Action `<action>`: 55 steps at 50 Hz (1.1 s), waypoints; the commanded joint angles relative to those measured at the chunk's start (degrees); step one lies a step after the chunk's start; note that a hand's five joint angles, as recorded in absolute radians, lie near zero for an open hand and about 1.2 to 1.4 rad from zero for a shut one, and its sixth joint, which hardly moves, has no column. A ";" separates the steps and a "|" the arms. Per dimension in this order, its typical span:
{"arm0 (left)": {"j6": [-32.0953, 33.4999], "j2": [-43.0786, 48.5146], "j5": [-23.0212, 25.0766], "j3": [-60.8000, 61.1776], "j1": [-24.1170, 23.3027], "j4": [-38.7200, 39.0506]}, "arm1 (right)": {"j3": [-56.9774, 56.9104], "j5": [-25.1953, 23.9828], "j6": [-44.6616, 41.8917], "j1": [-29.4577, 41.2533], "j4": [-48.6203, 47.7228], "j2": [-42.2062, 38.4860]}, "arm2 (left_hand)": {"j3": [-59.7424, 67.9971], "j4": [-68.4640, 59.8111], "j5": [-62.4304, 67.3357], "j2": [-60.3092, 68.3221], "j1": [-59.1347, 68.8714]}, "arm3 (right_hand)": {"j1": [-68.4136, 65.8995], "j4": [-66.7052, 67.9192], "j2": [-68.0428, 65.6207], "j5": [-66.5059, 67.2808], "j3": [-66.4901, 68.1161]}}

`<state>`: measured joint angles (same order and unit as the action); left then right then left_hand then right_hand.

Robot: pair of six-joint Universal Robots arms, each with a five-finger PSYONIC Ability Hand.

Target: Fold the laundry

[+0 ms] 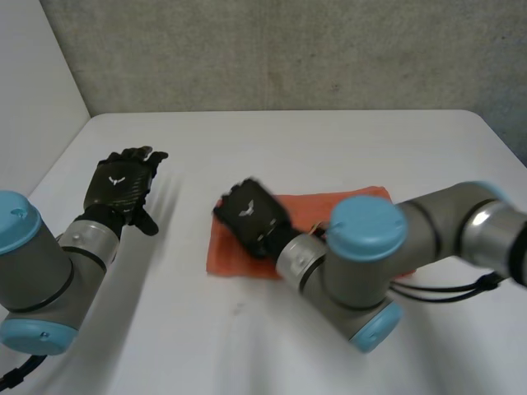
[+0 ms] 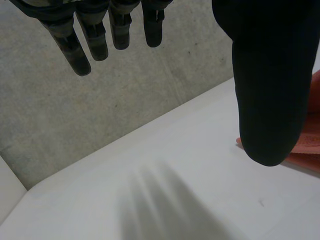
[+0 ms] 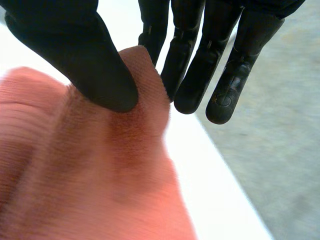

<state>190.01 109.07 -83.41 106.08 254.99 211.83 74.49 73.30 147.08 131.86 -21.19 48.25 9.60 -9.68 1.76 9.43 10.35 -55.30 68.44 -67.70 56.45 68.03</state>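
Orange cloth (image 1: 350, 202) lies on the white surface (image 1: 288, 140), a little right of centre and towards the near side. It looks like one flat, roughly rectangular piece, with its long side running left to right. The robot's right arm reaches across from the right and covers part of the cloth's right end.

The right hand (image 1: 251, 216) sits on the left end of the cloth, close to its far-left corner. In the right wrist view, the thumb (image 3: 85, 55) presses a raised peak of the fabric (image 3: 100, 175) against the fingers (image 3: 172, 65), so this hand is clamped on the cloth in a pinch. The fabric slopes down from that peak towards the camera. I cannot tell whether the pinched part is the corner itself or a fold of the edge just beside it.

The left hand (image 1: 123, 181) is at the far left of the surface, well apart from the cloth, with bare white surface below it. In the left wrist view its fingers (image 2: 82, 45) are straight and spread, and the thumb (image 2: 270, 75) stands well away from them. It holds nothing. A sliver of the cloth shows past the thumb in that view.

A grey wall (image 1: 288, 49) rises behind the far edge of the surface.
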 commanded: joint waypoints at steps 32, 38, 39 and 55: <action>-0.26 15.21 -0.09 -18.37 -22.78 -0.63 | 28.87 8.96 12.62 -27.80 6.34 17.14 | 0.40 -0.32 -1.76 0.57 -0.35 | 32.10 -45.24 44.50 -43.25 -44.82; -0.35 14.25 -0.52 -17.23 -22.52 -0.90 | 29.75 7.20 12.71 -29.03 4.05 16.61 | 0.40 -0.32 -1.76 0.57 -0.35 | 12.08 -25.22 24.48 -23.23 -24.80; -0.35 14.25 -0.52 -17.23 -22.52 -0.90 | 29.75 7.03 12.80 -29.03 3.36 16.35 | 0.40 -0.32 -1.76 0.57 -0.35 | 7.75 -20.89 20.15 -18.90 -20.47; -0.61 4.24 -4.57 -8.98 -18.66 -1.07 | 27.64 7.56 10.34 -29.82 -0.43 14.42 | 0.40 -0.32 -1.76 0.57 -0.35 | -24.70 11.56 -12.30 13.55 11.97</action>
<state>189.56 117.60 -87.80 93.24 234.05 210.76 103.71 80.21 159.39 102.42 -21.47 63.66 9.46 -9.57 1.76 9.43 10.35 -54.27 68.21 -67.59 55.62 67.71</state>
